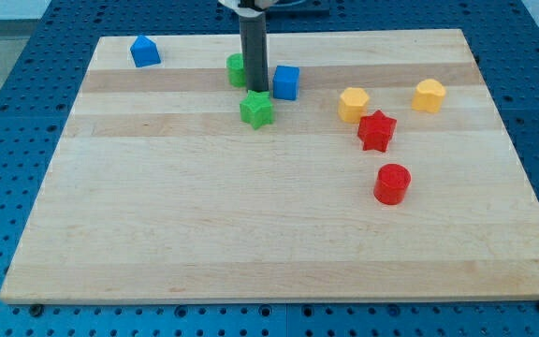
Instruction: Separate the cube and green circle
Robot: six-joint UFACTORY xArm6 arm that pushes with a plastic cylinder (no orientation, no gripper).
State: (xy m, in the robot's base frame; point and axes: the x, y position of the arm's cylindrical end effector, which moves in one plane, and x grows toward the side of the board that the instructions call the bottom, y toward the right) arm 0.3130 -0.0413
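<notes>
Surface: wooden board (279, 234) on blue pegboard bench (26, 37), lit evenly.
Tool: no claw on this rig, just a dark rod, so nothing opens or holds; my tip (255, 91) rests on the board.
Tip pos: in the gap btw the green circle and the blue cube.
Green circle (236, 69): just to view's left of tip, partly hidden behind rod; looks touching or nearly so, can't tell which.
Blue cube (286, 82): just to view's right of tip, small gap.
Green star (257, 109): right below tip, toward view's bottom, about touching.
Others: blue house-shaped block (144, 51) well off to view's left; yellow hexagon (353, 104), yellow block (429, 95), red star (377, 130), red cylinder (392, 183) well off to view's right.
Progress: pair close, not yet apart, imo.
Risk 1: pushing cube rightward too far could knock it into yellow hexagon.
Risk 2: off-centre contact may spin cube past tip.
Risk 3: moving toward view's bottom would drag green star along.
</notes>
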